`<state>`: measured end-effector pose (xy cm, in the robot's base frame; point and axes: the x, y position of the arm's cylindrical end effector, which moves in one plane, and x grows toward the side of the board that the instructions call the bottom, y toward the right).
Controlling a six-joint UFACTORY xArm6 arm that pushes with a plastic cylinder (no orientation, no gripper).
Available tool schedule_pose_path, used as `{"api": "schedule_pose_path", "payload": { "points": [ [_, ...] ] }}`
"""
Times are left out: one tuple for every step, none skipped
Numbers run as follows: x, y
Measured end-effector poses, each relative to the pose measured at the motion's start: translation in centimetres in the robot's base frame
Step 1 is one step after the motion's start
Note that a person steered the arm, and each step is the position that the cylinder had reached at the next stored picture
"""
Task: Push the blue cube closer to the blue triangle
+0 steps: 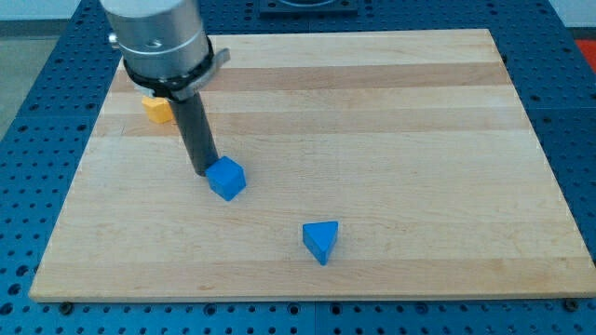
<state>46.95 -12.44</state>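
At the far left of the wooden board, a yellow block lies partly hidden behind the arm's housing; its shape cannot be made out, and it plays no part in the task. Just to its right the dark rod comes down from the housing. The arm carries no gripper, so there is nothing to open, close or grasp with; the rod only pushes. Its tip rests on the board directly at the left, slightly far side of the blue cube, touching it or very nearly so. That placement makes sense: the cube's target lies to the right and nearer, so the tip stands on the side opposite the target, ready to drive the cube along that diagonal.

Further right and nearer, the blue triangle sits apart from the cube, with bare wood between them. The push appears to be at its beginning. The likely risk is an off-centre contact, which could spin the cube or let it slip sideways off the tip.
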Motion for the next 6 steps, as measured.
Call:
{"api": "schedule_pose_path", "payload": {
  "points": [
    [1.3,2.2],
    [2.5,3.9],
    [3.4,5.3],
    [3.5,6.5],
    [3.2,7.6],
    [3.6,8.8]
  ]
}}
